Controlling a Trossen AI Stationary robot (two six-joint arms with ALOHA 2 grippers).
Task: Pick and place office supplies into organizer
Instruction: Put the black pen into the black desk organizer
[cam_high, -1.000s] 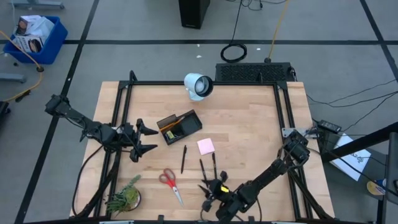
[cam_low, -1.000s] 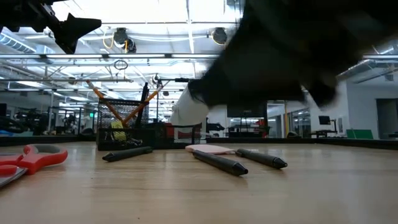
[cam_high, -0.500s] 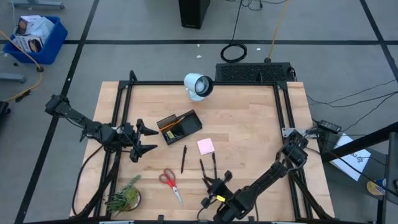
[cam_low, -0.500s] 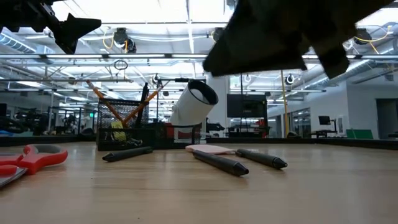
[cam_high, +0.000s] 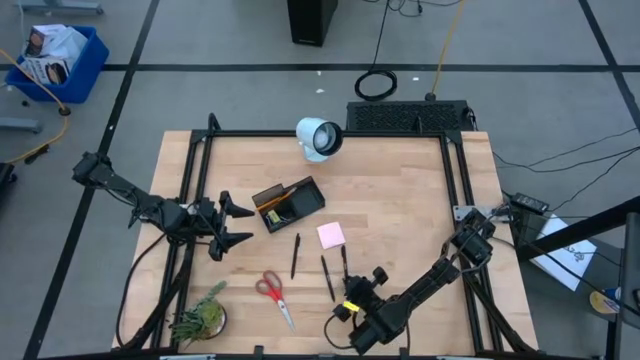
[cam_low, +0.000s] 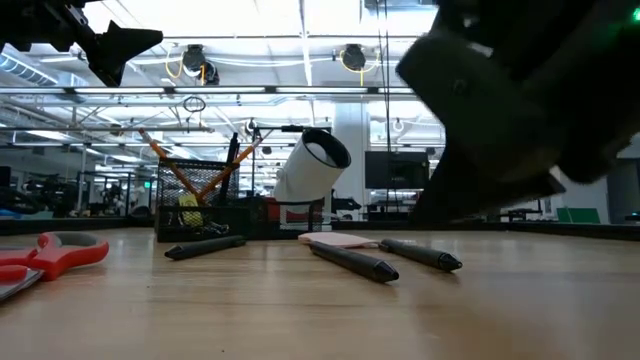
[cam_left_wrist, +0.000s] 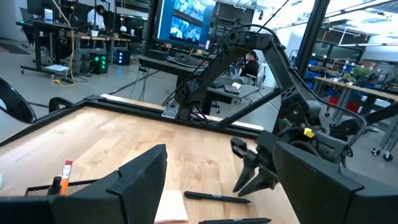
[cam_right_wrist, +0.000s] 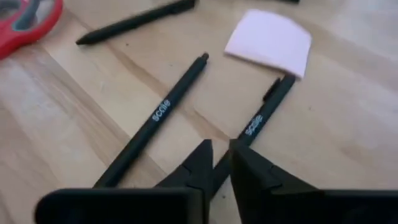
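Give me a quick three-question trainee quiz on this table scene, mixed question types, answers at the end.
1. True or false: the red scissors lie on the table, outside the organizer.
2. How many black pens lie loose on the table? A two, B three, C five.
3. Fill in: the ___ gripper's fingers are over the end of the pen by the pink pad.

Key: 1 true. 2 B. 3 right; the right gripper is over that pen, while the left gripper waits open beside the organizer.

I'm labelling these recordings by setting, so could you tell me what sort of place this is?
Probably a robotics lab: a framed wooden table on a taped floor, monitors and workbenches behind, exposed ceiling lights.
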